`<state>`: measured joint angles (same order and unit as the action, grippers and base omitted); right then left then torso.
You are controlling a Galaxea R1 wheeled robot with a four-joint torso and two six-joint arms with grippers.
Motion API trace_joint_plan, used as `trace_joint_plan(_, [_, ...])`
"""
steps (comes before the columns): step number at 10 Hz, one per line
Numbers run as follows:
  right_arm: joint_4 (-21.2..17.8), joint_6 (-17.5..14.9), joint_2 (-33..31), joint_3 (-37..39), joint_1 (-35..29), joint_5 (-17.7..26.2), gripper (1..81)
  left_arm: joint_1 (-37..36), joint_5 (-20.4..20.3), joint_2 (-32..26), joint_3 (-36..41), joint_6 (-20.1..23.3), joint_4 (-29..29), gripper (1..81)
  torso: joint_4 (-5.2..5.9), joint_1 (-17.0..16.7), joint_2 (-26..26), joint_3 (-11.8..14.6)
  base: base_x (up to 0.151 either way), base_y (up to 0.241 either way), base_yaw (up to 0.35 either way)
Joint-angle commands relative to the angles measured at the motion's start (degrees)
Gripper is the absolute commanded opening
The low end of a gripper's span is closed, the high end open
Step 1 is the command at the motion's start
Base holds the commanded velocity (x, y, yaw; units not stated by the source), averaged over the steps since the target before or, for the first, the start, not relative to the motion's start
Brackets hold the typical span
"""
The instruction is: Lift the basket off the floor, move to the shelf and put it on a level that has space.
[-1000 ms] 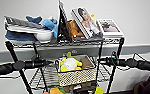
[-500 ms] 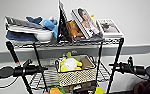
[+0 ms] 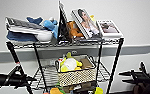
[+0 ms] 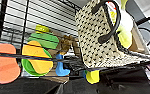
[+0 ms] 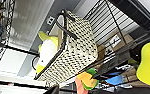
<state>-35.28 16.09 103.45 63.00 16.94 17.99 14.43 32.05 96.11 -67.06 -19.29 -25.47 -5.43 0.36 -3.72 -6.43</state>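
Note:
The basket [image 3: 77, 76], beige-white woven with a dark rim and handles, stands on the shelf's [image 3: 116, 65] middle level [image 3: 47, 75], a grey wire-grid tier. Yellow and white soft items fill it. It shows large in the left wrist view [image 4: 96, 42] and the right wrist view [image 5: 76, 55], resting on the wires. My left gripper [image 3: 32, 79] hangs left of the rack, apart from the basket. My right gripper [image 3: 121, 77] is to the right of the rack, two prongs spread, holding nothing. The floor is hidden.
The top tier [image 3: 66, 42] holds books, a blue plush toy [image 3: 47, 25] and a white bowl [image 3: 43, 37]. Below the basket's tier lie coloured foam shapes [image 4: 38, 57] and a cardboard box [image 5: 116, 40]. A white wall with a grey rail [image 3: 136, 49] stands behind.
Both arms have sunk lower on either side of the rack. The basket has stayed in place on the middle tier.

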Motion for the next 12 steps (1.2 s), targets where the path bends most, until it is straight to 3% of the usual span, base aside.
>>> trace_joint_plan(1, [1.35,1.13,-6.03,-5.79,6.83,1.79,81.1,7.65,-1.62,-5.13,4.22,-1.28,4.36,81.1,0.00,0.00,0.00,0.00,0.000,0.000,0.000])
trace_joint_plan(5, [8.02,0.96,-5.24,-4.04,19.12,-2.17,81.1,27.26,-15.16,-0.74,3.43,-1.28,11.93,81.1,0.00,-0.06,-0.05,0.02,0.000,0.000,0.000])
trace_joint_plan(7, [10.05,0.61,-3.58,-1.84,24.84,-4.01,81.1,34.29,-19.38,2.07,2.20,-1.20,14.30,81.1,0.00,-0.09,-0.06,0.05,0.000,0.000,0.000])
trace_joint_plan(12, [17.17,0.52,9.51,11.50,36.80,-4.37,81.1,49.76,-29.93,9.98,-5.44,-1.19,20.71,81.1,0.00,-0.13,-0.13,0.11,0.000,0.000,0.000])
